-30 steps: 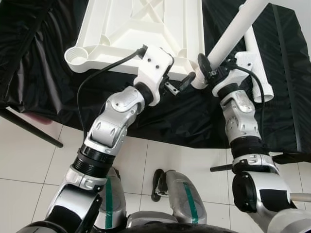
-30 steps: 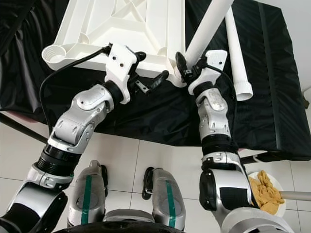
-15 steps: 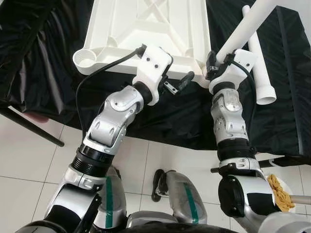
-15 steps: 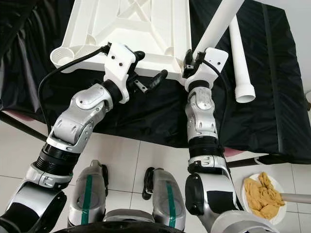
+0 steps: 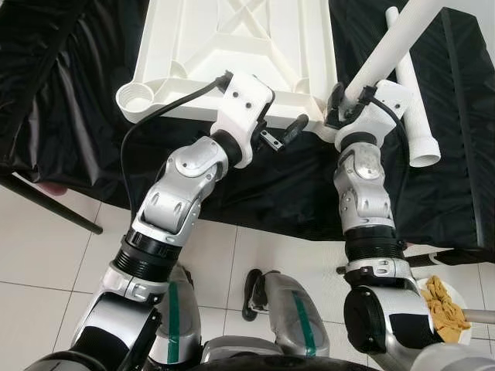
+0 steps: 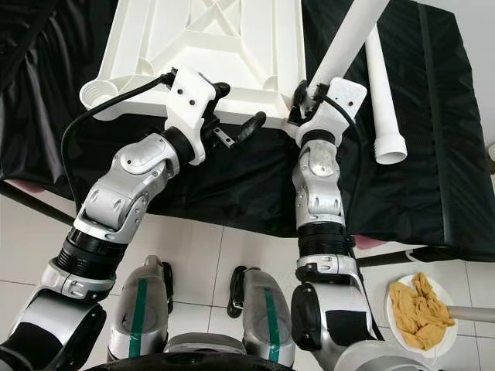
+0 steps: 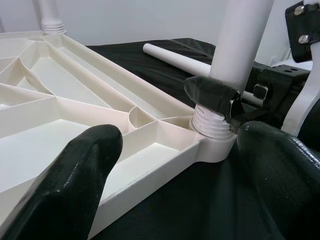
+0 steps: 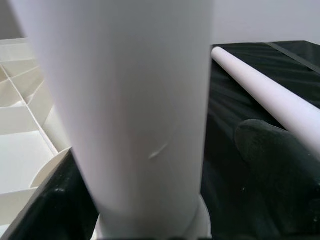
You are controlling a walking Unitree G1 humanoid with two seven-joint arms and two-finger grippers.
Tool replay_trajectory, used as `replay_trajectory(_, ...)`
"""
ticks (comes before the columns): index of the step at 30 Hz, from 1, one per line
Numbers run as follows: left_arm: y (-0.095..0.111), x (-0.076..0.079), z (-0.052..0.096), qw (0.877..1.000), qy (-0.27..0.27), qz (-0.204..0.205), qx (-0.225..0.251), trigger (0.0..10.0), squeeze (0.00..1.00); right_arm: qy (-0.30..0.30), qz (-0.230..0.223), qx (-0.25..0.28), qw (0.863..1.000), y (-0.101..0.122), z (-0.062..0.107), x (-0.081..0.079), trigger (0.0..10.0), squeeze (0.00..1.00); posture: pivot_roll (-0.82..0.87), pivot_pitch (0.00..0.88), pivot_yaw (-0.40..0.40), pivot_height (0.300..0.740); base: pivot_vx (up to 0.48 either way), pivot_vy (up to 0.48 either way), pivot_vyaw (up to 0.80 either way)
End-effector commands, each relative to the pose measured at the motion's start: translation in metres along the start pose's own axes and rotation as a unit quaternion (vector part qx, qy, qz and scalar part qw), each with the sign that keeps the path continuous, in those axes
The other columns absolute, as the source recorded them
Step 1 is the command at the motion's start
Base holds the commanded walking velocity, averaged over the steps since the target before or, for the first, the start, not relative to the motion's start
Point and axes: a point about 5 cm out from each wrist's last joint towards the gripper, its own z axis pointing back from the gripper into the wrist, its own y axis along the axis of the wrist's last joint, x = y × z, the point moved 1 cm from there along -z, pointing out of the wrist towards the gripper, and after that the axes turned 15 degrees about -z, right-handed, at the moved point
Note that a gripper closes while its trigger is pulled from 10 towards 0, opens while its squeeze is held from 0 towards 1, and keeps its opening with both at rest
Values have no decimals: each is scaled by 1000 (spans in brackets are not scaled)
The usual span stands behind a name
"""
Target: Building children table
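- Right gripper [image 5: 346,104] is open around a white table leg [image 6: 344,42] just above its threaded foot, seated at the near right corner socket of the upturned tabletop [image 5: 232,39] on black cloth [image 6: 433,139].
- Left gripper [image 5: 280,133] hovers unclenched, empty, near the tabletop's near edge.
- Smooth hollow plastic tube: likely light, stiff, slippery; best held low.
- Spare leg [image 5: 410,100] lies right.

I see the white ribbed tabletop [image 5: 240,42] lying upside down on the black-draped counter [image 5: 69,116], one white tube leg [image 5: 384,50] standing in its near corner socket, another leg [image 5: 414,116] lying loose alongside.
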Motion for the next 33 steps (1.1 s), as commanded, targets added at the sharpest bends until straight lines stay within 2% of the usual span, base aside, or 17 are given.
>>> replay_trajectory(1,6,3,-2,1000,-11,-4,10,10000,0,1,-9,8,1000,5,-1,6,10000,1000,98,76,-109,740,0,0,0)
replay_trajectory(5,6,3,-2,1000,-11,-4,10,10000,0,59,-27,0,998,17,-9,4,10000,1000,94,68,-107,740,0,0,0)
replay_trajectory(6,7,3,-2,1000,-11,-4,11,10000,0,84,-26,-5,996,20,-12,3,10000,608,94,68,-107,740,0,0,0)
replay_trajectory(7,7,3,-2,1000,-11,-4,11,10000,0,84,-26,-5,996,20,-12,3,10000,608,94,68,-107,740,0,0,0)
replay_trajectory(8,7,4,-2,1000,-12,-4,11,10000,0,112,-19,-11,993,23,-15,3,10000,0,94,63,-107,740,0,0,0)
replay_trajectory(10,7,4,-2,1000,-12,-4,11,10000,0,112,-19,-11,993,23,-15,3,10000,0,94,63,-107,740,0,0,0)
replay_trajectory(12,7,4,-3,1000,-13,-4,11,10000,0,142,-6,-20,990,25,-17,4,10000,0,95,61,-109,740,0,0,0)
replay_trajectory(13,7,3,-3,1000,-12,-6,11,10000,0,185,8,-36,982,26,-20,4,10000,0,96,56,-109,740,0,0,0)
replay_trajectory(15,7,3,-3,1000,-12,-6,11,10000,0,185,8,-36,982,26,-20,4,10000,0,96,56,-109,740,0,0,0)
replay_trajectory(16,7,3,-3,1000,-12,-7,10,10000,0,226,25,-59,972,23,-20,5,10000,0,98,54,-108,740,0,0,0)
replay_trajectory(18,7,3,-3,1000,-12,-7,10,10000,0,226,25,-59,972,23,-20,5,10000,0,98,54,-108,740,0,0,0)
replay_trajectory(21,7,2,-3,1000,-11,-7,9,10000,0,284,36,-98,953,19,-22,12,10000,0,100,46,-108,740,0,0,0)
replay_trajectory(23,7,2,-3,1000,-11,-7,9,10000,0,284,36,-98,953,19,-22,12,10000,0,100,46,-108,740,0,0,0)
replay_trajectory(24,7,2,-3,1000,-11,-7,9,10000,0,302,39,-111,946,18,-24,16,10000,0,102,44,-107,740,0,0,0)
replay_trajectory(26,7,2,-3,1000,-11,-7,9,10000,0,302,39,-111,946,18,-24,16,10000,0,102,44,-107,740,0,0,0)
replay_trajectory(29,7,2,-3,1000,-12,-9,9,10000,0,326,47,-129,935,17,-26,20,10000,0,106,42,-110,740,0,0,0)
replay_trajectory(33,7,2,-3,1000,-11,-9,10,10000,0,338,50,-140,929,17,-29,23,10000,0,111,41,-113,740,0,0,0)
